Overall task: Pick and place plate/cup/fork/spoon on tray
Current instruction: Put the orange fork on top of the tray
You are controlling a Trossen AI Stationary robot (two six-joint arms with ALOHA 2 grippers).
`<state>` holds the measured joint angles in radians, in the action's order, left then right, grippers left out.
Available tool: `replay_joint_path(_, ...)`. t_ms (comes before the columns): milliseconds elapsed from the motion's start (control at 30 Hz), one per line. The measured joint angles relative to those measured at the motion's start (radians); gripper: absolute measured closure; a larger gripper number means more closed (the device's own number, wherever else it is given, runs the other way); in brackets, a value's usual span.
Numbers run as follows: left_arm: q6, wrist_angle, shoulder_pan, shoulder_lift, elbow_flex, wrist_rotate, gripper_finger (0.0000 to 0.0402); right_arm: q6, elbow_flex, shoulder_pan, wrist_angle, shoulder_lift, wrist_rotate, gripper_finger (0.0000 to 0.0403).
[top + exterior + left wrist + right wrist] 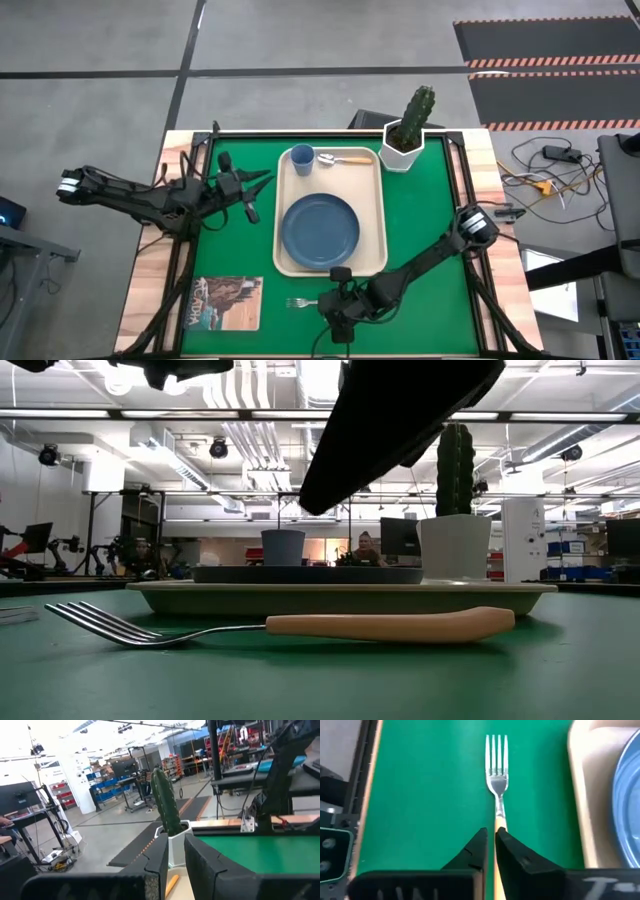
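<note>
Fork (497, 775) lay on the green tabletop (425, 795) directly below the right gripper (490, 845), whose fingers were nearly together well above its pale handle, tines pointing straight ahead. Cream tray (580, 795) sat just beside. Left gripper (262, 180), fingers nearly together, waited far off.

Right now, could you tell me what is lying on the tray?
On the tray lie the plate, the cup and the spoon. The fork lies outside it on the green mat, beneath the right gripper. Anything under the plate is hidden.
</note>
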<state>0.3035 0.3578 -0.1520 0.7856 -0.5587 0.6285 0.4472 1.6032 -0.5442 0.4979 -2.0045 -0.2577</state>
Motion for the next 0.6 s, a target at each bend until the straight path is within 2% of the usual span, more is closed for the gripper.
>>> replay_joint_path(367, 0.0, 0.026, 0.0, -0.001, 0.0, 0.0, 0.0357, 0.015, -0.015, -0.002, -0.004, -0.009, -0.031, 0.0274)
replay_joint_path(600, 0.0, 0.026, 0.0, -0.001, 0.0, 0.0, 0.0357, 0.018, -0.08, 0.003, -0.086, -0.009, -0.026, 0.0246)
